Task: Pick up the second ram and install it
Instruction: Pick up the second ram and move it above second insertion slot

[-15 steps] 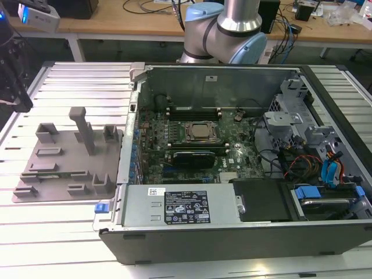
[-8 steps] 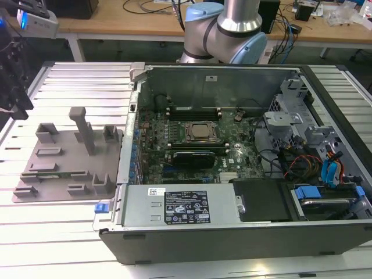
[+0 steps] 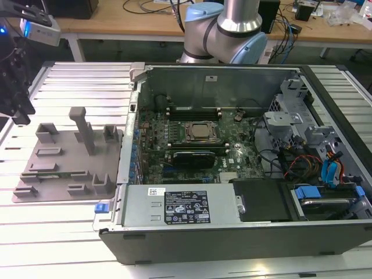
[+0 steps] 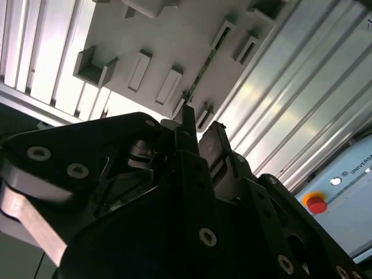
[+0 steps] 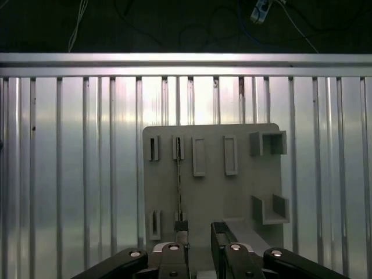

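The grey holder tray (image 3: 58, 139) lies on the ribbed aluminium table (image 3: 81, 81) at the exterior view's left; its right edge is just beside the wall of the open computer case (image 3: 232, 232), and on its left and near sides there is free table. On the tray stand several upright posts and small slotted blocks, so the room over it is narrow in places; the tallest post (image 3: 84, 131) rises near the middle.

The table is made of bright metal strips with grooves between; behind it, on the far side, is a wooden bench (image 3: 116, 26) with cables. Inside the case the CPU socket (image 3: 200, 132) sits in the middle of the motherboard.

The gripper (image 3: 17, 110) hangs at the far left of the exterior view, above the left part of the tray and not touching it; in both wrist views its two fingers (image 5: 218, 244) stand apart with a gap and nothing between them (image 4: 200, 131). The second ram (image 5: 178, 192) stands on its edge in the tray, held between two slotted blocks; in the second wrist view it shows as a thin dark line (image 4: 203, 64). It is below the gripper (image 5: 199, 232), about in line with one finger, and apart from both.
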`<state>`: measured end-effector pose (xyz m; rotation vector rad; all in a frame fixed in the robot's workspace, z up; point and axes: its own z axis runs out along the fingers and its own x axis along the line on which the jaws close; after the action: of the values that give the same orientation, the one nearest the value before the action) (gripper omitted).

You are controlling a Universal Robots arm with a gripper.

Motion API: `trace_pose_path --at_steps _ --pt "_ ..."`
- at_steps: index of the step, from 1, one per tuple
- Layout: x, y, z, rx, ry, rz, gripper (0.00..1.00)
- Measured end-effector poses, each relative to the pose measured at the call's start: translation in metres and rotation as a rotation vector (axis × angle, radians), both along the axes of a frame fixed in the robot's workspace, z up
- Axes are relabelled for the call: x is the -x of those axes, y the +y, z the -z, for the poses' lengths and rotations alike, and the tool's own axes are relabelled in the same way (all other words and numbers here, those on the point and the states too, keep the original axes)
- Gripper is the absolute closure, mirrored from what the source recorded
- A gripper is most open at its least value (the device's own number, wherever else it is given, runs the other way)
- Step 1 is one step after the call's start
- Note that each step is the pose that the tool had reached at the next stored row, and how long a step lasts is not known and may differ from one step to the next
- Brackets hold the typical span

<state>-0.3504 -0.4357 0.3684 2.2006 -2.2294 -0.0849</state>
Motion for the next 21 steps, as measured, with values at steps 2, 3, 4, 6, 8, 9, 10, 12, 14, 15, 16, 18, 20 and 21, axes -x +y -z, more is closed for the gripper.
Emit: trace_pose_path --at_steps 2,3,4,6,8,9,10,12,14,15,16,18,20,21 --pt "0.0 0.0 0.0021 0.0 0.0 0.0 0.72" --pt "0.0 -0.0001 0.0032 0.0 0.0 0.0 0.72" --pt "0.0 -0.0001 0.0042 0.0 0.0 0.0 0.72" --pt "0.0 0.0 0.0061 0.0 0.0 0.0 0.72" --pt "0.0 0.0 0.0074 0.0 0.0 0.0 0.72" --pt "0.0 0.0 0.0082 0.0 0.0 0.0 0.72" --pt "0.0 -0.0001 0.0091 0.0001 0.0001 0.0 0.72" --pt "0.0 -0.0001 0.0107 0.0 0.0 0.0 0.72" --pt "0.0 -0.0001 0.0124 0.0 0.0 0.0 0.72" --pt "0.0 -0.0001 0.0135 0.0001 0.0 0.0 0.72" --pt "0.0 -0.0001 0.0149 0.0 0.0 0.0 0.72" --pt "0.0 -0.0001 0.017 0.0001 0.0 0.0 0.72" --pt "0.0 0.0 0.0194 0.0 0.0 0.0 0.72" --pt "0.0 0.0 0.0203 0.0 0.0 0.0 0.72"
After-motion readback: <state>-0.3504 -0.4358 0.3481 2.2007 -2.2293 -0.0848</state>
